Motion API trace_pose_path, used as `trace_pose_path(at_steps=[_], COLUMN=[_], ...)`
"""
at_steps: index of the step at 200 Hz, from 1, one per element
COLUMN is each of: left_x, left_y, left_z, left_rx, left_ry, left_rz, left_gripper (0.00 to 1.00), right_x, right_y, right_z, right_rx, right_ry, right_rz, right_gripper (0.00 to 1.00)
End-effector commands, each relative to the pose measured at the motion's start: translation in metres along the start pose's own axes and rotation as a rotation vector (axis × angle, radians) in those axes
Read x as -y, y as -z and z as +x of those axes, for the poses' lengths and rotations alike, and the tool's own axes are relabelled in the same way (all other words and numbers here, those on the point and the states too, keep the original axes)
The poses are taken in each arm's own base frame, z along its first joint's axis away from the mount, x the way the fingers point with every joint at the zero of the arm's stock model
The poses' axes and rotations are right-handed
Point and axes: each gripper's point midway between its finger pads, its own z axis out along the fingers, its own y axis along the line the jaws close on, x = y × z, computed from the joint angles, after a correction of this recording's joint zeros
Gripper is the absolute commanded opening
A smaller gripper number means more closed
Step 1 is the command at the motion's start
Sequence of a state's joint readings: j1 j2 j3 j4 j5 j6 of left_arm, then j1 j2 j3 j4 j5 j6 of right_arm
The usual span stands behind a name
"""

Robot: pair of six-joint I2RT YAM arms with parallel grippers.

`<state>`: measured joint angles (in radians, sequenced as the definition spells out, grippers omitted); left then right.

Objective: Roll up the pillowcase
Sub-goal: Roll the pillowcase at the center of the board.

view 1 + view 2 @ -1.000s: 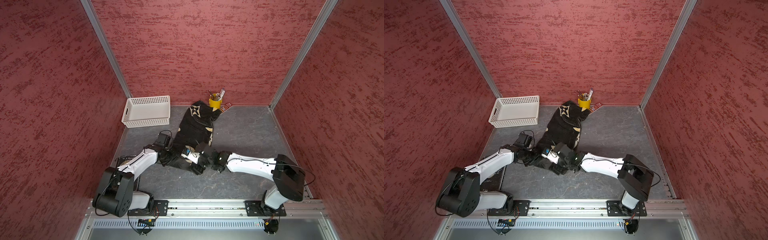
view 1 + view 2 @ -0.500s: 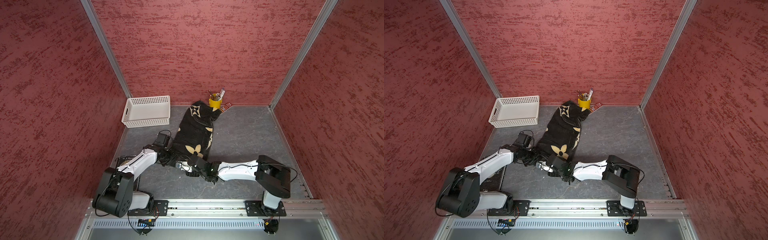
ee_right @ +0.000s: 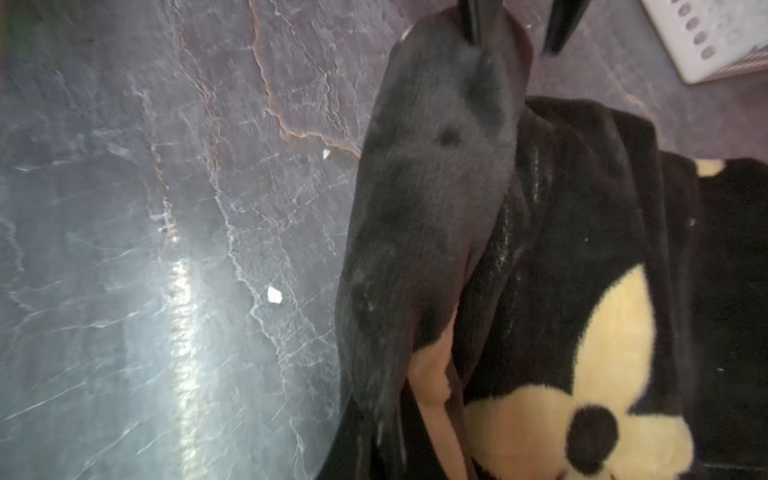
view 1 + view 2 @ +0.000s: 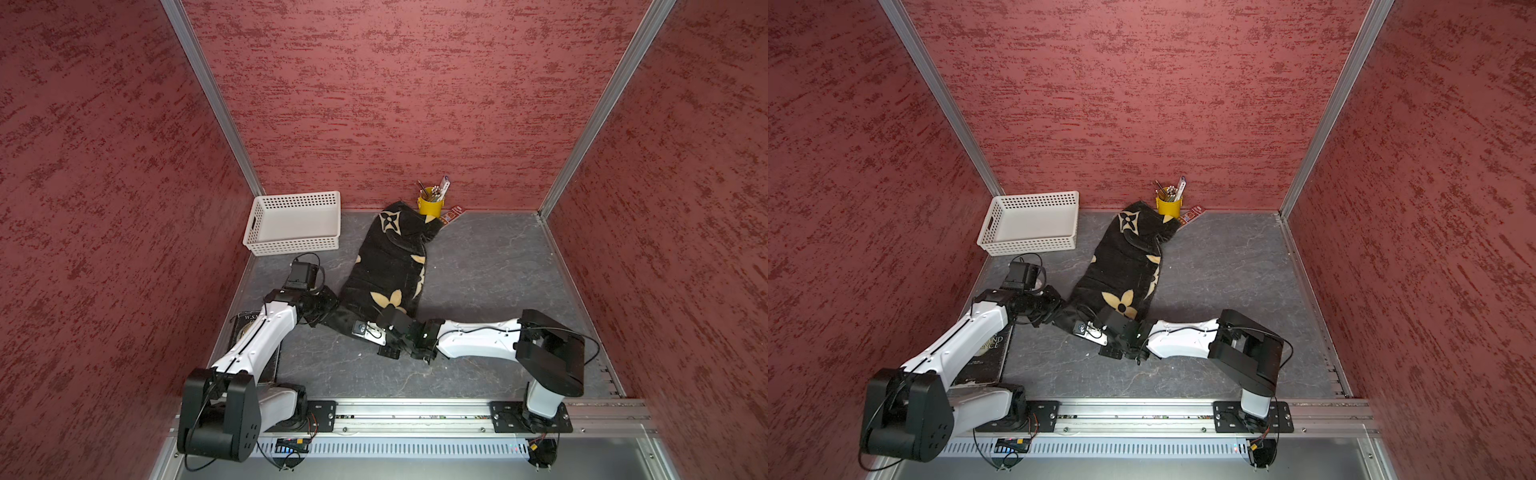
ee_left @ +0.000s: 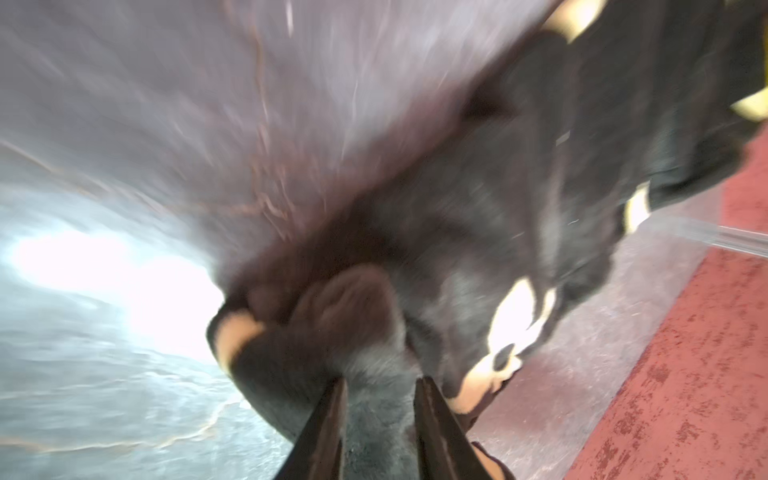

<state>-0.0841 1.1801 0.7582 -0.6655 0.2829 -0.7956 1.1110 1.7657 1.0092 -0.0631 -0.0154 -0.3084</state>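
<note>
left gripper [image 5: 380, 409] pinches near hem of large black plush rectangular pillowcase with cream flower motifs [image 4: 390, 266] | right gripper [image 4: 351, 324] pressed together on same hem, fingertips hidden | pillowcase lies crumpled from far edge of grey marbled surface [image 4: 478, 270], beside yellow plastic pencil cup [image 4: 430, 205], toward middle

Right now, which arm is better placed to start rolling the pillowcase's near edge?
Probably the right: the right gripper is shut on the near edge of the pillowcase around its middle, so it could turn more cloth over; the left gripper pinches only a corner.
</note>
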Motion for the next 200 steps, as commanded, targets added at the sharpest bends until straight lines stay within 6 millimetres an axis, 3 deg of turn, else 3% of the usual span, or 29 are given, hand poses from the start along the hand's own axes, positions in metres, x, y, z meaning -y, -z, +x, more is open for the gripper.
trace_pose_path(at_steps=[1,60,112,145,178,200], left_x=[0.006,0.005,0.022,0.038,0.054,0.049], left_y=[0.022,0.016,0.0,-0.014,-0.029,-0.042], left_z=[-0.008,0.008,0.019,0.016,0.008,0.003], left_rx=[0.041,0.007,-0.028,-0.032,-0.023,-0.026], left_ry=[-0.067,-0.124,-0.21,-0.249,-0.271,-0.241], left_rz=[0.013,0.036,0.041,0.035,0.02,-0.039], left_gripper=[0.34,0.36,0.38,0.38,0.41,0.44], right_x=[0.003,0.058,0.096,0.107,0.108,0.111], right_y=[0.015,0.003,-0.013,-0.022,-0.028,-0.026], right_z=[-0.009,-0.003,0.012,0.028,0.036,0.036], right_rx=[0.027,0.032,0.048,0.03,-0.012,-0.013], right_ry=[-0.193,-0.577,-0.841,-0.996,-1.041,-1.039], right_rz=[-0.153,-0.421,-0.519,-0.564,-0.586,-0.566], right_gripper=[0.0,0.0,0.0,0.0,0.0,0.03])
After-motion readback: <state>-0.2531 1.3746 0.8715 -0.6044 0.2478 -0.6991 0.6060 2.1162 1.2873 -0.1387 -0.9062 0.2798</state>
